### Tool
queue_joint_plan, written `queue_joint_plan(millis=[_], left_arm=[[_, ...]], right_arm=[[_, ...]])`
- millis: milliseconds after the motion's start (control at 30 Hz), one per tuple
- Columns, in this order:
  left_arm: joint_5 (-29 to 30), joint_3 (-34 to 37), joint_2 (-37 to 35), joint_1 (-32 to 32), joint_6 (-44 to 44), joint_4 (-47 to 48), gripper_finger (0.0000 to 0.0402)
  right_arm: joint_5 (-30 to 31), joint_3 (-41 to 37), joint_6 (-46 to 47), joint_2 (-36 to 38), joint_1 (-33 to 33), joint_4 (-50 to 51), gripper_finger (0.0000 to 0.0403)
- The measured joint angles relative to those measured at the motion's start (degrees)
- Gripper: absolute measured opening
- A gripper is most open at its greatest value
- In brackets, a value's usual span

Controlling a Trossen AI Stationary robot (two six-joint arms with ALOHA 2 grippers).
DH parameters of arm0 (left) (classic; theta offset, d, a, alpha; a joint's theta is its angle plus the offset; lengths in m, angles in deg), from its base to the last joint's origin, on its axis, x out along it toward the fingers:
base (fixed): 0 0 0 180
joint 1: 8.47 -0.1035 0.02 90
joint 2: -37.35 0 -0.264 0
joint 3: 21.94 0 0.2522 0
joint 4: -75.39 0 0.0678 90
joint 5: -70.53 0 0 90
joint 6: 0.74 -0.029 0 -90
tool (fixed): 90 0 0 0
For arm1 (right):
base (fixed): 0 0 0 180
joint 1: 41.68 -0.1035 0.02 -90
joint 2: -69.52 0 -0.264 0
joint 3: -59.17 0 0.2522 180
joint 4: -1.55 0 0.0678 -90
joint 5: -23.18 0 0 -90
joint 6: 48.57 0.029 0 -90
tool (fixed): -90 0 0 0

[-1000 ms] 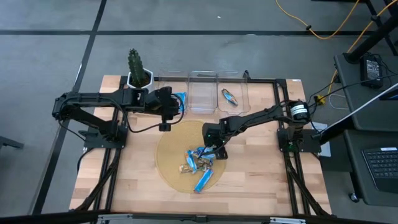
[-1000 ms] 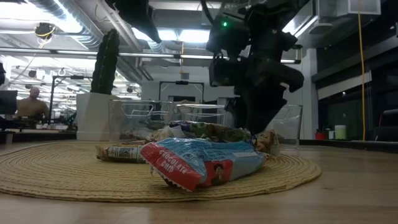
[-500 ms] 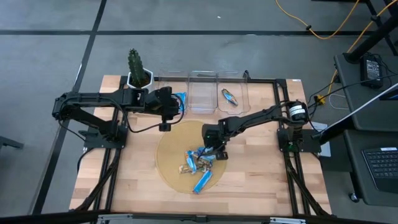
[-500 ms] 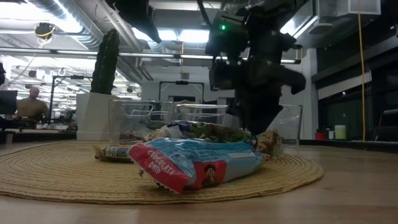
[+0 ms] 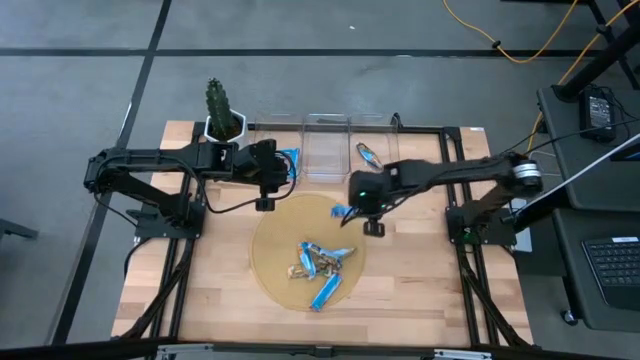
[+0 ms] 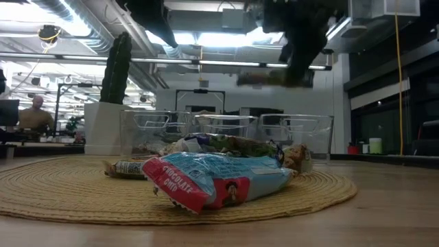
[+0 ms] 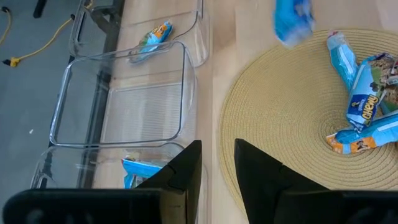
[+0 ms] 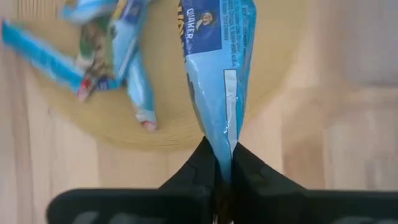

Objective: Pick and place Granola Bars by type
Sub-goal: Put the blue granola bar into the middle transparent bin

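High view: right gripper [image 5: 345,214], clamped on a blue bar [image 8: 219,56], is now lifted off the mat pile [image 5: 318,262] toward the bins [image 5: 326,146], sorting underway.

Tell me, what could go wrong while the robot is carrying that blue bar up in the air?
The right gripper pinches only the thin end of the blue bar, so the shiny wrapper might slip out and fall back onto the woven mat. The three clear bins stand close together, so the bar could land in the wrong one. The left gripper waits near the bins and could get bumped.
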Motion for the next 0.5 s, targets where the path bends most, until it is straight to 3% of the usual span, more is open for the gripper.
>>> queue_joint_plan(millis=[200, 500], left_arm=[[0.0, 0.0, 0.0, 0.0, 0.0, 0.0, 0.0088], [0.4, 0.0, 0.0, 0.0, 0.2, 0.0, 0.0088]], right_arm=[[7.4, -0.4, 6.4, 5.7, 0.1, 3.0, 0.0034], [5.9, 0.3, 5.0, 6.5, 3.2, 4.0, 0.0024]])
